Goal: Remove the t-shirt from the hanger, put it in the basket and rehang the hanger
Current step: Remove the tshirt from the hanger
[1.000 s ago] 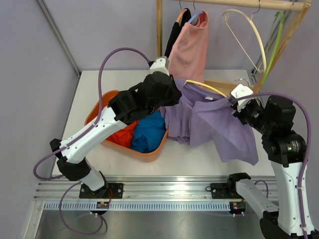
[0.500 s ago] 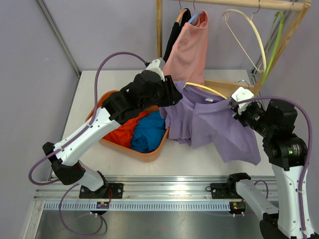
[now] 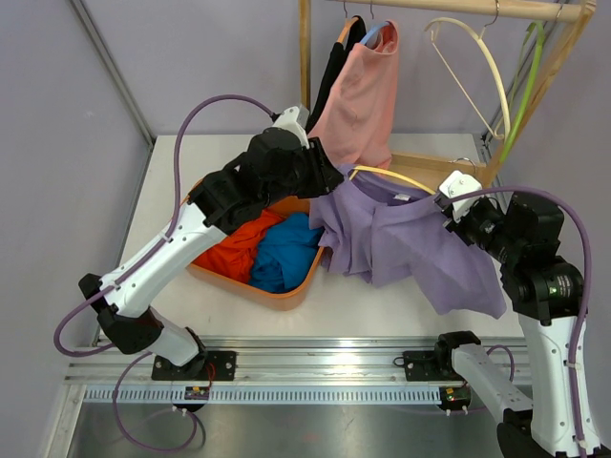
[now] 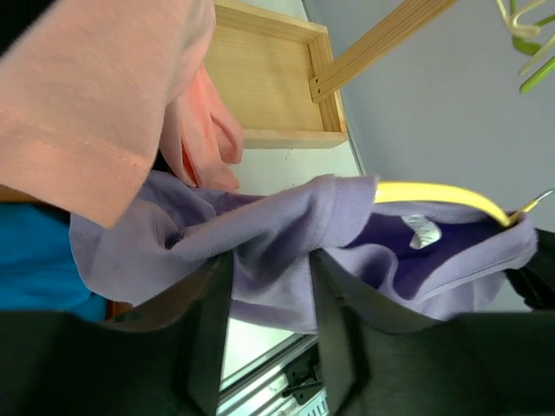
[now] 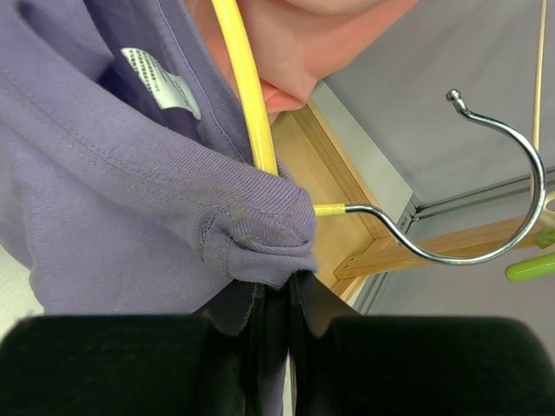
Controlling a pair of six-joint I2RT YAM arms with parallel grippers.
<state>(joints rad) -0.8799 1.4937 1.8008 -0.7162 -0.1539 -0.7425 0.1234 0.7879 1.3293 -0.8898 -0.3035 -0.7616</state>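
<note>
The purple t-shirt (image 3: 410,250) hangs between my two arms above the table, still on the yellow hanger (image 3: 389,176), whose arc shows above the collar. My left gripper (image 3: 325,183) is at the shirt's left shoulder. In the left wrist view its fingers (image 4: 212,329) stand apart, and a loose fold of the t-shirt (image 4: 277,217) drapes across the gap without being pinched. My right gripper (image 5: 276,290) is shut on a bunched fold of the t-shirt (image 5: 113,191) beside the hanger (image 5: 247,104), just below its metal hook (image 5: 486,234).
An orange basket (image 3: 286,294) holding red and blue clothes sits under my left arm. A pink shirt (image 3: 363,91) hangs from the wooden rack behind, beside empty hangers (image 3: 477,67). The rack's wooden base (image 3: 420,164) lies right behind the t-shirt.
My left gripper's jaws have spread apart and the hand has stayed almost in place. The right gripper keeps its hold; the shirt's lower hem has sagged slightly to the right.
</note>
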